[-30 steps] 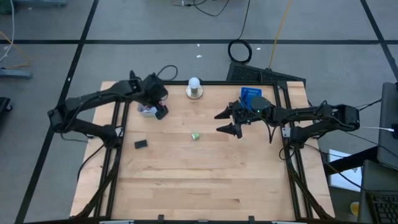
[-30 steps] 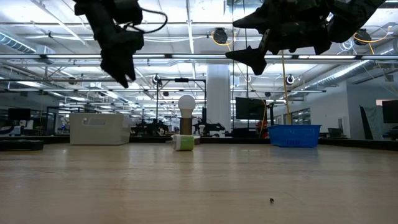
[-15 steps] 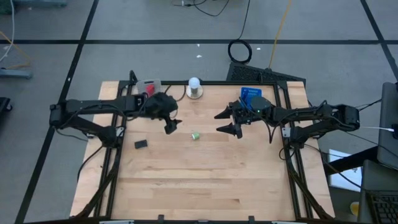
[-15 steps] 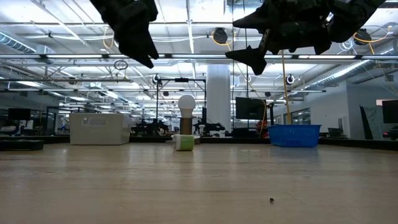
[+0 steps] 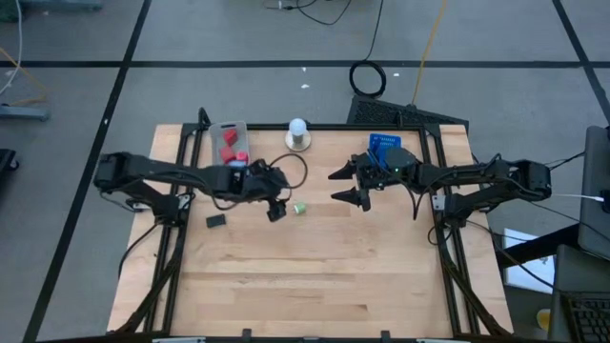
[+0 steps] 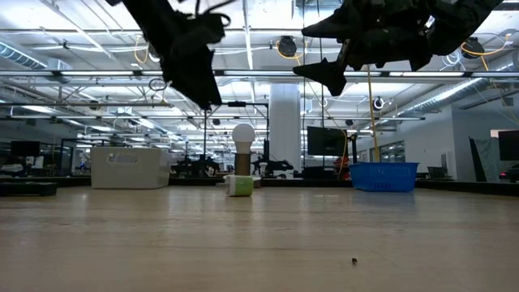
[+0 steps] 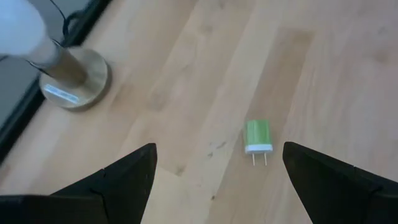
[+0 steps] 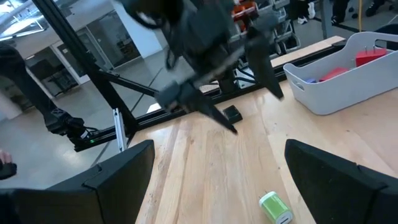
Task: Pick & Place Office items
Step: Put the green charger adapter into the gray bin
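High view: left gripper [image 5: 277, 210] hung above the wooden table [image 5: 315, 276], fingers spread wide and empty, just beside the small green plug-shaped charger block [image 5: 299, 207] on its left. Left wrist view: the two dark fingers [image 7: 124, 174] stood far apart, the green block [image 7: 258, 137] lay flat on the wood between them, white end and two metal prongs turned toward the camera; white ball lamp on a round grey base [image 7: 59, 68] stood farther off.

Right gripper [image 5: 358, 187] hovered above the table to the right of the green block, well apart from it, fingers wide and holding nothing. Right wrist view: green block [image 8: 275, 207] lay on the wood between the open fingers [image 8: 118, 174]; the left arm's gripper [image 8: 242, 81] showed beyond it.

Items on the table, high view:
- small black rectangular block [image 5: 216, 220], lying left of the left gripper, near the table's left side
- grey rectangular tray [image 5: 228, 128] at the far left edge, holding red blocks [image 5: 229, 143] and a bluish piece
- white ball lamp [image 5: 298, 134] at the far edge, middle
- blue slotted rectangular basket [image 5: 385, 145] at the far right, just behind the right arm

Low view: both grippers hung high above the wood; green block [image 6: 239, 186] rested in front of the lamp
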